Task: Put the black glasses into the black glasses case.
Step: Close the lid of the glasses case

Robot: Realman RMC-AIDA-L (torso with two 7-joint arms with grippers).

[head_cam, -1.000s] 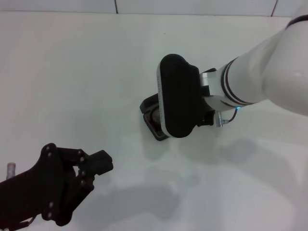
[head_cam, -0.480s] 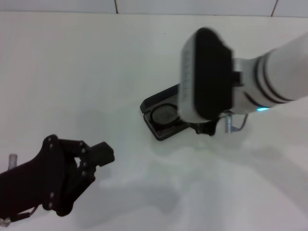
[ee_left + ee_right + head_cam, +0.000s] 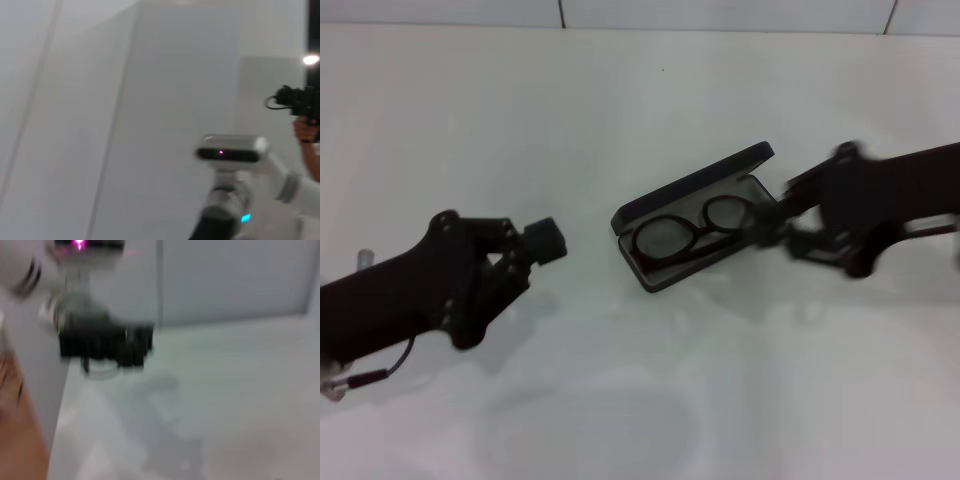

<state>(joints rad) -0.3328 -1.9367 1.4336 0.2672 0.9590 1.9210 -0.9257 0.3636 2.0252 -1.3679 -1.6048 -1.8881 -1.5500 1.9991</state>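
On the white table [image 3: 620, 120] the black glasses case [image 3: 692, 216] lies open at the middle of the head view, set at a slant, its lid [image 3: 695, 182] raised along the far side and its shallow tray toward the camera. The black glasses [image 3: 692, 228] rest inside the tray, both rounded lenses showing side by side within the case walls (the lens nearer the robot's left end looks the larger of the 2). The right gripper [image 3: 772, 222] reaches in from the robot's right, its dark fingers just beside the right end of the case; the picture is smeared there, so I cannot tell whether its fingers are spread or closed, nor whether they touch the case or the frame. The left gripper [image 3: 542, 244] sits on the robot's left, well apart from the case, with its fingertips drawn close together and nothing between them. The left wrist view looks away from the table at a pale wall and shows the other arm's wrist with its camera. The right wrist view shows bare tabletop and, farther off, the other arm's gripper [image 3: 131, 347] above its shadow.
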